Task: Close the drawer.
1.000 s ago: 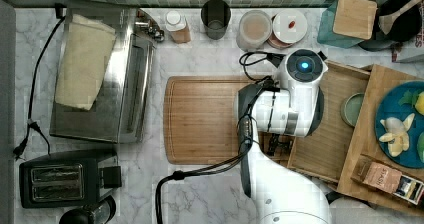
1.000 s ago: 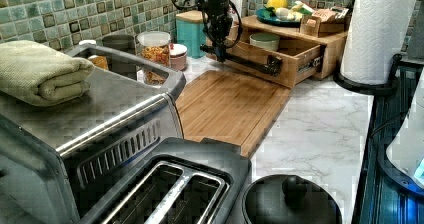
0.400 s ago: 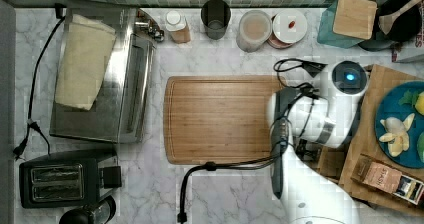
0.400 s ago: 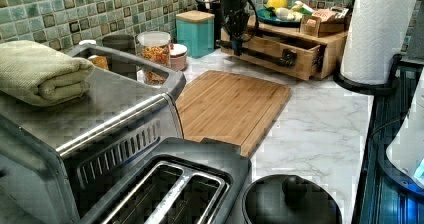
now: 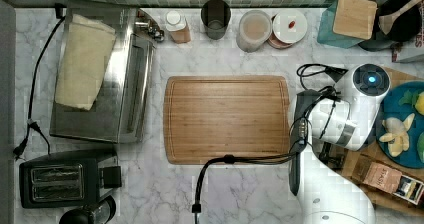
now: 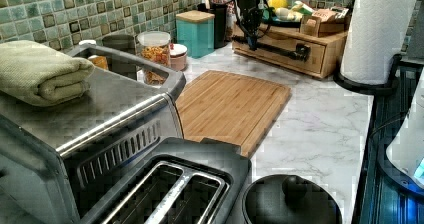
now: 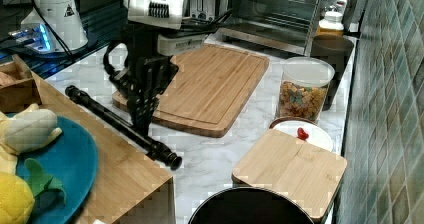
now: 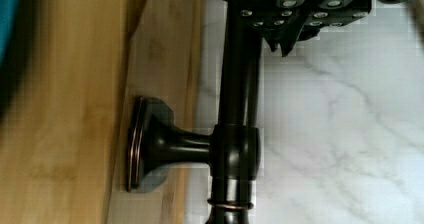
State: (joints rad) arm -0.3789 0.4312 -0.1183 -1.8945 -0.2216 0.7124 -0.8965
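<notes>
on the shelf's blue plate (image 7: 70, 169) sits fruit; claw (image 7: 142, 115) apparently pushing against the drawer (image 6: 280, 51) handle (image 8: 239, 109).

one drawer (image 6: 280, 48), one cutting board (image 5: 227, 118)

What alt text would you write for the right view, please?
The robot's black hand is down at the dark bar handle on the front of the drawer, which looks pushed in. Behind lie a bamboo cutting board and a cereal jar on marble.

Prob. home kitchen (tiled wall), toaster (image 5: 59, 183), marble counter (image 5: 150, 194)
</notes>
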